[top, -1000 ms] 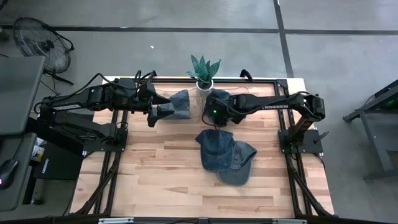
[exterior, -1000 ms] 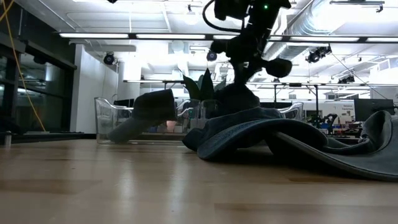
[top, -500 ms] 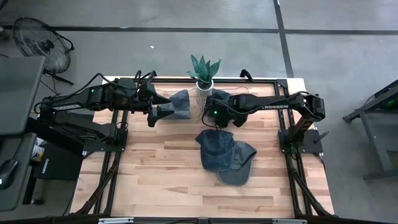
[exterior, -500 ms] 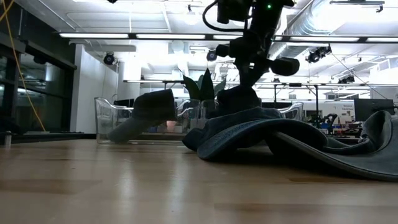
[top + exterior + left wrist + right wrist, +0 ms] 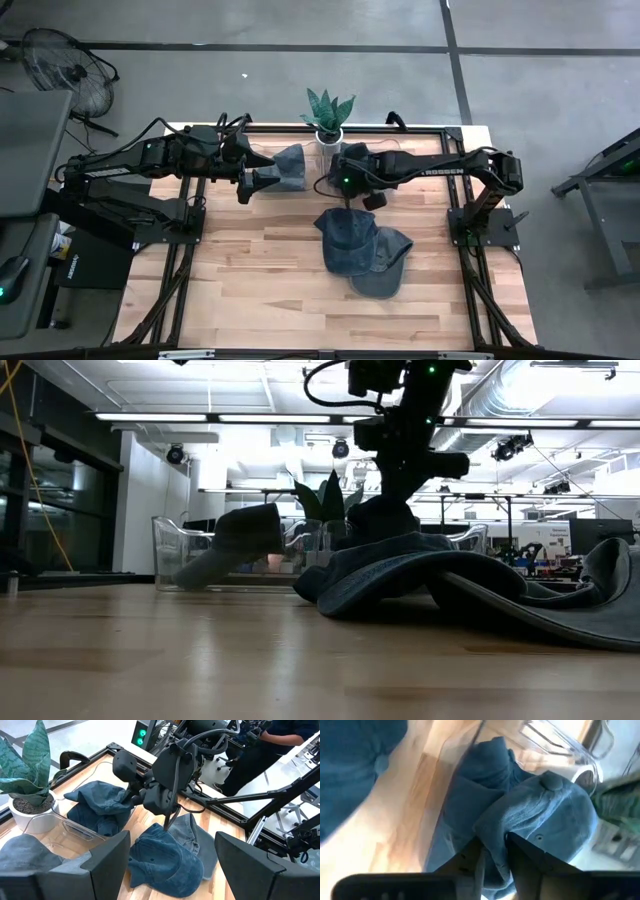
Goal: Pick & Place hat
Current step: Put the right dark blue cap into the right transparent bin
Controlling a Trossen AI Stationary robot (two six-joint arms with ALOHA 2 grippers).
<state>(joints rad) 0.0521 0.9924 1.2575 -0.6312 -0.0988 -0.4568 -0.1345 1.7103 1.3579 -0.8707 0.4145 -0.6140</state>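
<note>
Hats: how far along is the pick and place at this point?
Done: a grey hat lies in the clear bin by the plant. Under way: the right gripper is letting go of a dark blue hat in the bin's other end. Left: a blue cap and a grey cap lie overlapped on the table. The left gripper waits open beside the grey hat.

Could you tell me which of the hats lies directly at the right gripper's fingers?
The dark blue hat in the clear bin beside the plant, at the right gripper; the others lie elsewhere.
</note>
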